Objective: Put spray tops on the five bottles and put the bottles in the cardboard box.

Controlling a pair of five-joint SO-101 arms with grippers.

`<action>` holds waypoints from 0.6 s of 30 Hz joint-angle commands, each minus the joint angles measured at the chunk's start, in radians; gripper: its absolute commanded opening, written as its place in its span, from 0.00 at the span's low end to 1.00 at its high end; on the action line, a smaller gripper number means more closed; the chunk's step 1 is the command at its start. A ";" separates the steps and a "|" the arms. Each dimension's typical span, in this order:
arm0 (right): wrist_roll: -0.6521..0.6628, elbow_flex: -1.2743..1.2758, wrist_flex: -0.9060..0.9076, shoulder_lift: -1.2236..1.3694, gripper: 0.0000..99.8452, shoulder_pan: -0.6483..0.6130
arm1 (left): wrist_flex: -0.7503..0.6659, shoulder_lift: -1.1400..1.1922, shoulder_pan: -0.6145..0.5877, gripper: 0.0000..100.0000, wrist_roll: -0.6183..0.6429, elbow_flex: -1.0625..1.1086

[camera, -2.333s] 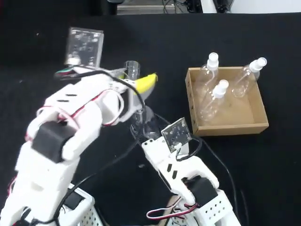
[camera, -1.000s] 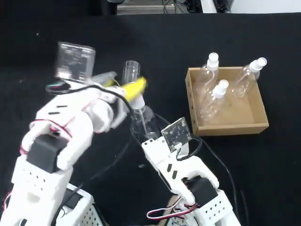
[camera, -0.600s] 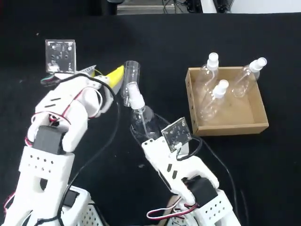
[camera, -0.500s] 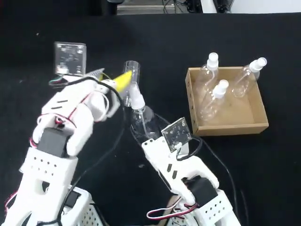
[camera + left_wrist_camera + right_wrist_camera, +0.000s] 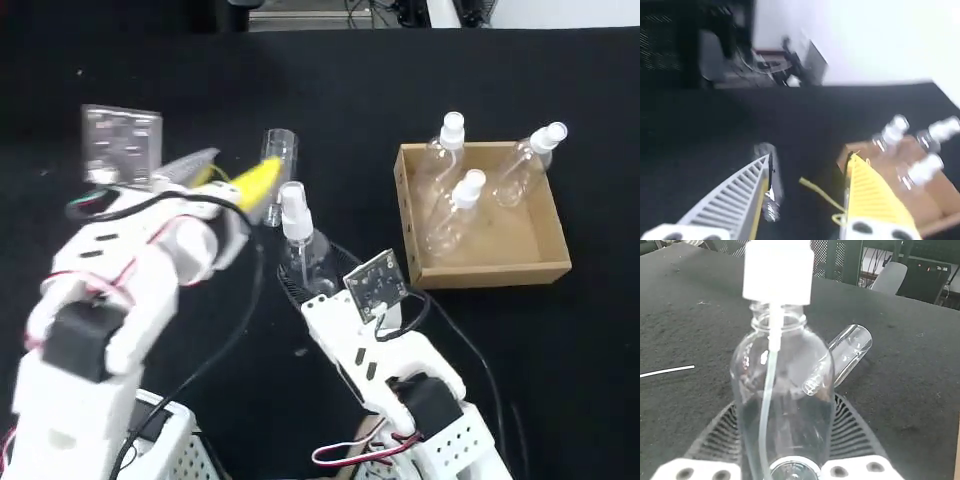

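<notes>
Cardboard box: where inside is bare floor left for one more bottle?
Free: the cardboard box floor in its near right corner, bordered by the middle bottle and the right bottle. Crowded: the left side and far wall, with the left bottle too.

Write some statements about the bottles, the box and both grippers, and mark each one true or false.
1. Three bottles with spray tops are in the cardboard box. True.
2. The left gripper holds a spray top. False: its jaws are open and empty.
3. The right gripper has its jaws shut on an upright bottle. True.
4. The lying bottle on the table wears a spray top. False: it has none.
</notes>
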 commanded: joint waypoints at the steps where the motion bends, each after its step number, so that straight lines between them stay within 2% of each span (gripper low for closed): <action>1: -0.006 -0.042 -0.031 -0.127 0.01 0.015 | 0.026 -0.037 -0.134 0.24 -0.009 -0.088; 5: -0.006 -0.093 0.002 -0.117 0.01 0.043 | -0.018 -0.032 -0.257 0.23 -0.009 0.025; 10: -0.002 -0.228 0.166 -0.116 0.01 0.055 | -0.198 -0.040 -0.375 0.23 -0.008 0.274; 12: -0.002 -0.228 0.180 -0.116 0.01 0.055 | -0.262 -0.040 -0.409 0.23 -0.003 0.364; 15: -0.008 -0.154 0.086 -0.116 0.01 0.055 | -0.324 -0.040 -0.437 0.23 0.000 0.463; 18: -0.008 -0.030 -0.132 -0.116 0.01 0.054 | -0.361 -0.040 -0.430 0.23 0.000 0.536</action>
